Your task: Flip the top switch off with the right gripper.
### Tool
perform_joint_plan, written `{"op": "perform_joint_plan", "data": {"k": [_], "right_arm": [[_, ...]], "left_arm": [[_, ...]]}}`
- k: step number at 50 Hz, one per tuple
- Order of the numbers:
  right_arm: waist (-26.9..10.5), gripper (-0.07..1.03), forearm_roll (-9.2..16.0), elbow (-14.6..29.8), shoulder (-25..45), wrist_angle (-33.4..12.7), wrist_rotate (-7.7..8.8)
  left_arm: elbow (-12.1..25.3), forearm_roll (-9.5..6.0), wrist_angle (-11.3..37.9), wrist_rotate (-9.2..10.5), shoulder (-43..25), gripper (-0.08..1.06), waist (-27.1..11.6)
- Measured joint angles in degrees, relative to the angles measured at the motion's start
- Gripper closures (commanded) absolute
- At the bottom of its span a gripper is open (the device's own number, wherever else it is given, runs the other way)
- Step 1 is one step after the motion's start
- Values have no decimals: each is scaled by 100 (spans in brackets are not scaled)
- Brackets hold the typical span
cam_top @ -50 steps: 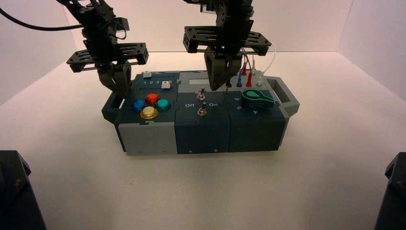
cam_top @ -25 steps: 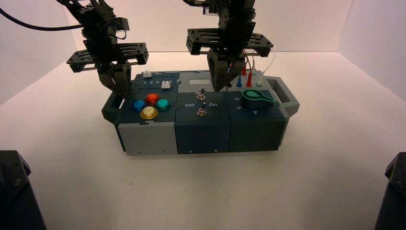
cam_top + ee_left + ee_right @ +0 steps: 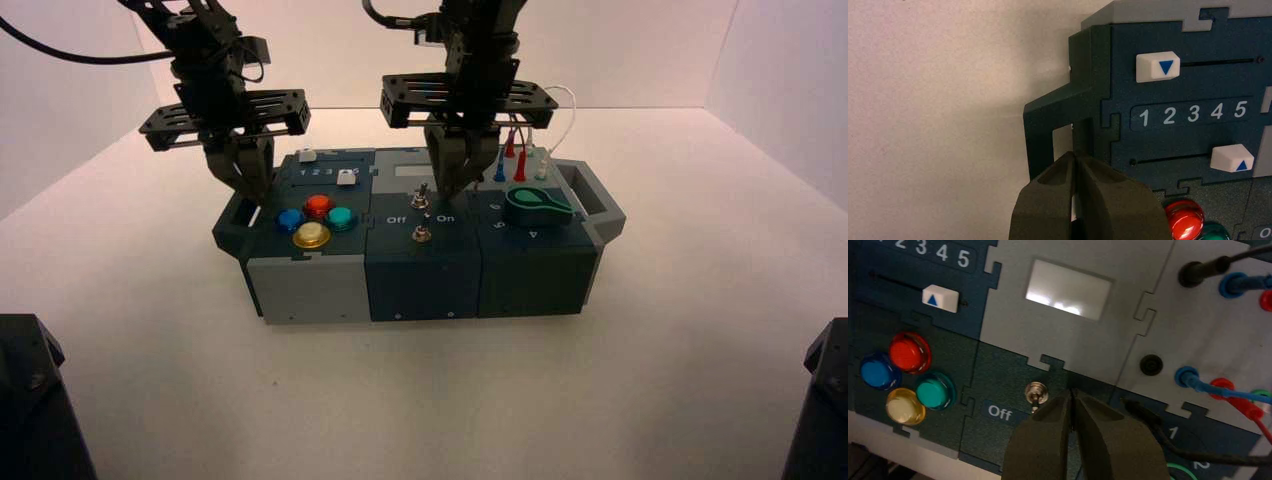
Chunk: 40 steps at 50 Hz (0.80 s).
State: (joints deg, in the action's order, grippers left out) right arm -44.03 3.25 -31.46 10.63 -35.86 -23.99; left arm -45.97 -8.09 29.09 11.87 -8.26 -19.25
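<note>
My right gripper (image 3: 449, 196), its jaws closed to a narrow tip with nothing between them, is low over the middle of the box (image 3: 424, 288), just beside the top toggle switch (image 3: 1036, 391). That switch stands on its hex nut in the middle of the box's top, between the pale rectangular display window (image 3: 1068, 289) and the lower toggle switch (image 3: 422, 233), which is nearer the front edge. I judge the reach nearly done and the flip still to do; I cannot tell for sure which way the lever leans. What is left is to push it towards "Off" and draw clear.

My left gripper (image 3: 261, 198) is parked at the box's left edge, jaws shut.

As for things that hold others, towards the box's back right corner a blue socket (image 3: 1186, 374) holds a blue plug (image 3: 1197, 384).
</note>
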Motion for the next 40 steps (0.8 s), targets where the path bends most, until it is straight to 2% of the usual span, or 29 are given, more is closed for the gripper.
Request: {"op": "perform_joint_plan", "data": {"k": [25,35,40], "right_arm": [[-123,98,9,114,62,-53,-9],[-185,98,0,299,167,-255,-9],[-246,98,-18,413,167,-360,-79]], "left_arm": [[-9,0,0,0,-9,101,0],[-9,0,0,0,0,101,0],[-9,0,0,0,-9,101,0]]}}
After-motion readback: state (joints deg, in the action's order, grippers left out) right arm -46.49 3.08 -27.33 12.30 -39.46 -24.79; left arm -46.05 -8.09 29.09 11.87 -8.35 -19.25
